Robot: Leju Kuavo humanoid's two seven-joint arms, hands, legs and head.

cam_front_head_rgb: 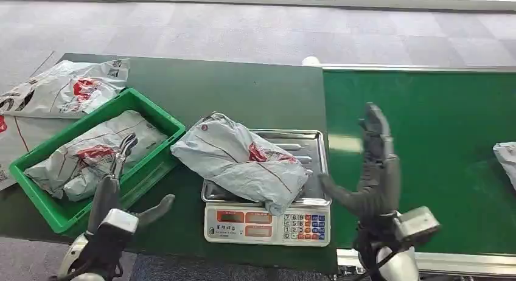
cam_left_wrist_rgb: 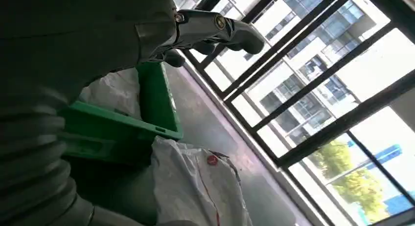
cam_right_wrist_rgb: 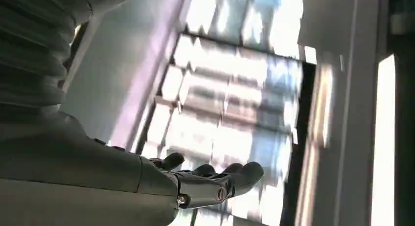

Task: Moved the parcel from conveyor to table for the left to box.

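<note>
Parcel (cam_front_head_rgb: 243,160) lying on the scale (cam_front_head_rgb: 268,223), both robot hands free of it.

Nearest the scale, the right robot hand (cam_front_head_rgb: 372,171) stands raised with fingers spread, gripping nothing, probably just let go; the left robot hand (cam_front_head_rgb: 115,177), also spread and holding nothing, hovers over the green bin (cam_front_head_rgb: 157,114) beside the scale on the worktop (cam_front_head_rgb: 255,92). Beyond the scale, another parcel (cam_front_head_rgb: 506,159) on the conveyor (cam_front_head_rgb: 438,111) is cut off by the frame.

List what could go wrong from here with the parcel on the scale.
The parcel overhangs the scale on the side toward the green bin, so a clumsy grab by the left hand might drag it off. The bin already holds a parcel, so this one may sit high or slide out. The right hand hovers open near the scale and might bump it.
</note>
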